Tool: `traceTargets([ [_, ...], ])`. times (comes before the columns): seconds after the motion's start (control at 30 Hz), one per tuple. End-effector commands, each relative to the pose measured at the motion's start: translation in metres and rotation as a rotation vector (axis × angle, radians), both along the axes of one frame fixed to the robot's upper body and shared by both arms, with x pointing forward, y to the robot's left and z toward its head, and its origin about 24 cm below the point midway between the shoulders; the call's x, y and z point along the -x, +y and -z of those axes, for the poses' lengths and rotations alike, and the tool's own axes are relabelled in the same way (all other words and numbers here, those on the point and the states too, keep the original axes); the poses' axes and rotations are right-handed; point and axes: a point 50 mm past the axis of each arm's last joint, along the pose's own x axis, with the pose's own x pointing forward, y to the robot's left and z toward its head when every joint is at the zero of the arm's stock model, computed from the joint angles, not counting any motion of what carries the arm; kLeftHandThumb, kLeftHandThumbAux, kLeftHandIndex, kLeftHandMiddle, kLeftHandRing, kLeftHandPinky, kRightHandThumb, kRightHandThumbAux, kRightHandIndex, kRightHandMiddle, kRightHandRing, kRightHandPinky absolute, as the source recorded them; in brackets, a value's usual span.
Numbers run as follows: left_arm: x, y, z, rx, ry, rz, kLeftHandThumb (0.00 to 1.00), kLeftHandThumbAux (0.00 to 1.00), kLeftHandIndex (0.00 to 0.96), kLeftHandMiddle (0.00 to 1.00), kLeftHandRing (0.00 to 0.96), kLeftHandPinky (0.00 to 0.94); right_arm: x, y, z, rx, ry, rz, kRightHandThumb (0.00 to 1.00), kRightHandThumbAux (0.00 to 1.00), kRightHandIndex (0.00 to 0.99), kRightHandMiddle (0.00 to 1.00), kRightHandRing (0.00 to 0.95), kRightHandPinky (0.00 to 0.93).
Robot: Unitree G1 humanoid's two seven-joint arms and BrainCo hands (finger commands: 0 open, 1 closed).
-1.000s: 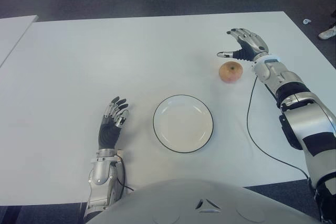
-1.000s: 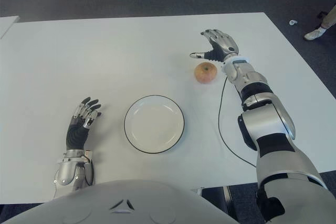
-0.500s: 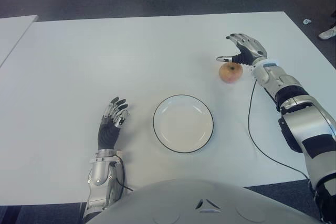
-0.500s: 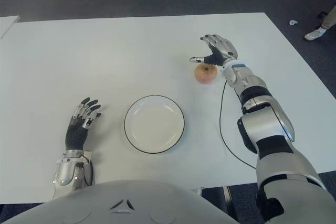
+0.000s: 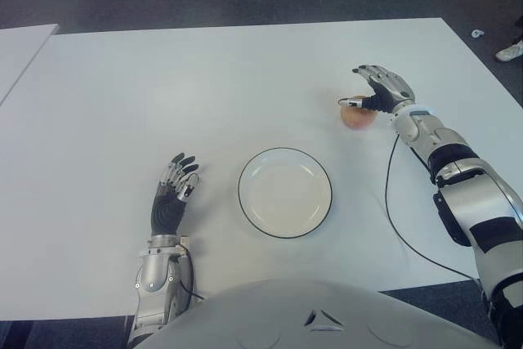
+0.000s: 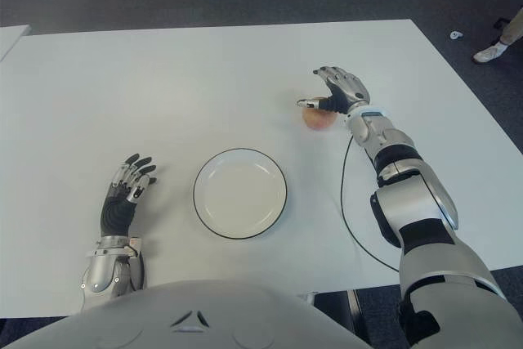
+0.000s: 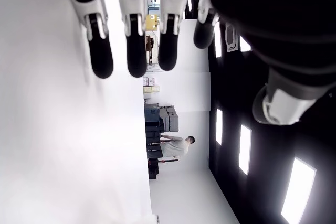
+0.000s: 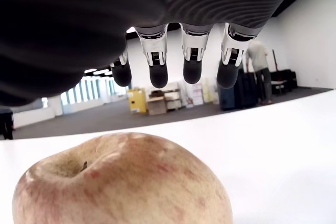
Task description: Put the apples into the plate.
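One reddish-yellow apple (image 5: 357, 118) sits on the white table (image 5: 204, 96), to the right of and beyond the white plate (image 5: 285, 192) with a dark rim. My right hand (image 5: 377, 90) hovers directly over the apple with its fingers (image 8: 185, 59) spread and the thumb at the apple's left side; it holds nothing. The right wrist view shows the apple (image 8: 123, 182) close below the palm. My left hand (image 5: 172, 194) shows at the near left of the plate, fingers extended and holding nothing.
A second white table (image 5: 20, 46) edges in at the far left. A person's shoe (image 5: 511, 51) shows on the dark floor beyond the table's right corner. A cable (image 5: 400, 218) runs along my right arm over the table.
My right hand has come down toward the apple. The apple, the plate and my left hand have not moved.
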Motion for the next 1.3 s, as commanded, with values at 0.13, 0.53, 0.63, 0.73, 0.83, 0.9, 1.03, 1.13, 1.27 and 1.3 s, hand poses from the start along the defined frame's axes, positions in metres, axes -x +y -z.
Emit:
traceTargets([
  [0.13, 0.008, -0.003, 0.008, 0.014, 0.068, 0.001, 0.235, 0.497, 0.139, 0.204, 0.252, 0.308, 0.009, 0.000, 0.015, -0.011, 0.035, -0.007, 0.272, 0.238, 0.000, 0.000, 0.000, 0.000],
  [0.53, 0.009, -0.006, 0.006, 0.029, 0.066, 0.000, 0.262, 0.487, 0.141, 0.208, 0.257, 0.309, 0.017, 0.002, 0.029, -0.027, 0.071, -0.006, 0.281, 0.240, 0.000, 0.000, 0.000, 0.000],
  [0.63, 0.009, -0.006, 0.006, 0.032, 0.065, 0.000, 0.257, 0.487, 0.143, 0.208, 0.257, 0.309, 0.020, 0.002, 0.033, -0.033, 0.082, -0.004, 0.289, 0.241, 0.000, 0.000, 0.000, 0.000],
  [0.73, 0.009, -0.007, 0.005, 0.030, 0.063, -0.002, 0.254, 0.488, 0.145, 0.209, 0.257, 0.310, 0.023, 0.002, 0.038, -0.038, 0.092, 0.002, 0.297, 0.244, 0.000, 0.000, 0.000, 0.000],
  [0.83, 0.009, -0.008, 0.005, 0.028, 0.062, -0.002, 0.250, 0.486, 0.145, 0.209, 0.256, 0.304, 0.025, 0.003, 0.042, -0.043, 0.100, 0.009, 0.303, 0.247, 0.000, 0.000, 0.000, 0.008],
  [0.9, 0.010, -0.008, 0.004, 0.028, 0.061, -0.001, 0.246, 0.482, 0.144, 0.207, 0.253, 0.295, 0.026, 0.004, 0.044, -0.045, 0.103, 0.009, 0.306, 0.247, 0.000, 0.000, 0.000, 0.015],
  [1.03, 0.010, -0.010, 0.004, 0.030, 0.061, 0.000, 0.242, 0.482, 0.143, 0.205, 0.250, 0.294, 0.028, 0.006, 0.048, -0.043, 0.109, 0.008, 0.307, 0.243, 0.000, 0.000, 0.000, 0.016],
  [1.13, 0.011, -0.011, 0.004, 0.035, 0.062, -0.003, 0.245, 0.487, 0.146, 0.208, 0.254, 0.308, 0.030, 0.008, 0.052, -0.038, 0.118, 0.004, 0.308, 0.240, 0.000, 0.000, 0.000, 0.008],
  [1.27, 0.010, -0.013, 0.003, 0.034, 0.059, -0.006, 0.246, 0.484, 0.146, 0.211, 0.258, 0.310, 0.032, 0.009, 0.057, -0.035, 0.132, 0.005, 0.315, 0.245, 0.000, 0.000, 0.000, 0.014],
  [1.3, 0.010, -0.014, 0.003, 0.032, 0.056, -0.007, 0.247, 0.484, 0.146, 0.212, 0.258, 0.311, 0.033, 0.010, 0.058, -0.036, 0.136, 0.006, 0.316, 0.245, 0.000, 0.000, 0.000, 0.014],
])
